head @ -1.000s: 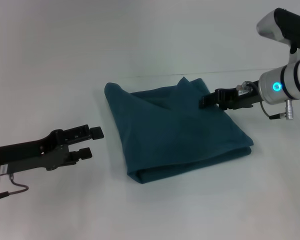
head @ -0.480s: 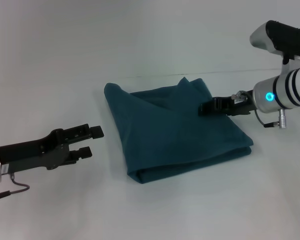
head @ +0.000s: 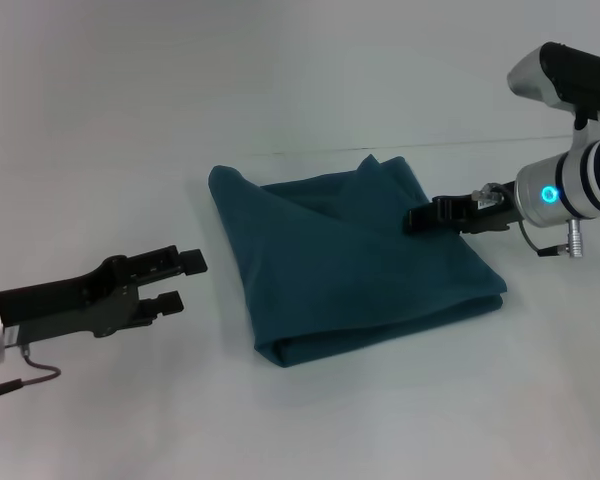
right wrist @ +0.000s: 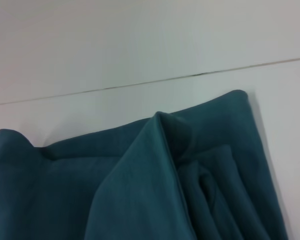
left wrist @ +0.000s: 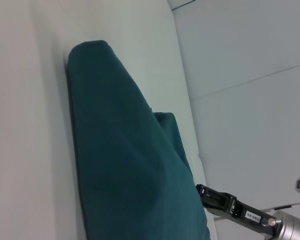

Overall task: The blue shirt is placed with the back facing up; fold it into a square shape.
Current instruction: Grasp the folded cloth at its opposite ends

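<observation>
The blue shirt (head: 355,265) lies folded into a rough square at the middle of the white tabletop (head: 130,120), its layered folded edge running along the near side from 7 to 4 o'clock; a raised crease crosses its top from the far left corner toward the middle, and a small peak of cloth stands up at its 12 o'clock edge. The right claw (head: 416,218) reaches in from 3 o'clock and sits over the shirt's right upper part, low above the fabric; its fingers are apart, and whether they touch the cloth cannot be told. The left claw (head: 182,281) hangs at 9 o'clock of the shirt, clear of it, above bare tabletop; its two fingers stand apart with nothing between them.
</observation>
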`<state>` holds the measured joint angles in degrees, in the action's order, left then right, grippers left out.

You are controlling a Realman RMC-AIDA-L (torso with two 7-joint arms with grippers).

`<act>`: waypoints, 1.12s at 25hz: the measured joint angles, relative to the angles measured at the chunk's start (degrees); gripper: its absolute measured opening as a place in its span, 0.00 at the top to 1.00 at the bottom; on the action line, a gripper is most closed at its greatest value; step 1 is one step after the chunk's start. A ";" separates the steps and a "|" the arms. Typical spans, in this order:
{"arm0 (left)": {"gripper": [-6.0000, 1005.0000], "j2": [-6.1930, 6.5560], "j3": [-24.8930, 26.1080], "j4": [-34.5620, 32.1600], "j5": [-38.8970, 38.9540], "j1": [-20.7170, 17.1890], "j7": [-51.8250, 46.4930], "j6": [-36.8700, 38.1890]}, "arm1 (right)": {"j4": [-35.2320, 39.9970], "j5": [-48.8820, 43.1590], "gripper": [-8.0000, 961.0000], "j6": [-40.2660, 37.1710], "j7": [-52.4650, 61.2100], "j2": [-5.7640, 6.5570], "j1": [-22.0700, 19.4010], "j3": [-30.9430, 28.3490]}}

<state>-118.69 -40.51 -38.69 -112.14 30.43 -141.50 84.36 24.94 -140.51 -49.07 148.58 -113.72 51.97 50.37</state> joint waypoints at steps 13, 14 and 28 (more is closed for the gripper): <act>0.11 -0.06 1.07 0.10 0.60 0.22 0.16 -0.25 | -0.48 -0.12 0.33 0.72 -0.67 -0.54 -0.11 -0.01; 0.11 -0.06 1.15 0.11 0.61 0.21 0.20 -0.25 | -0.50 -0.12 0.33 0.83 -0.75 -0.66 -0.11 0.00; 0.12 -0.19 1.23 0.22 0.79 0.51 0.41 -0.37 | 0.85 0.82 0.40 0.27 -1.10 -1.33 -0.37 -0.53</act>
<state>-118.88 -39.28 -38.46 -111.35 30.94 -141.09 83.99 25.79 -139.69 -48.80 147.48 -115.06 51.60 49.84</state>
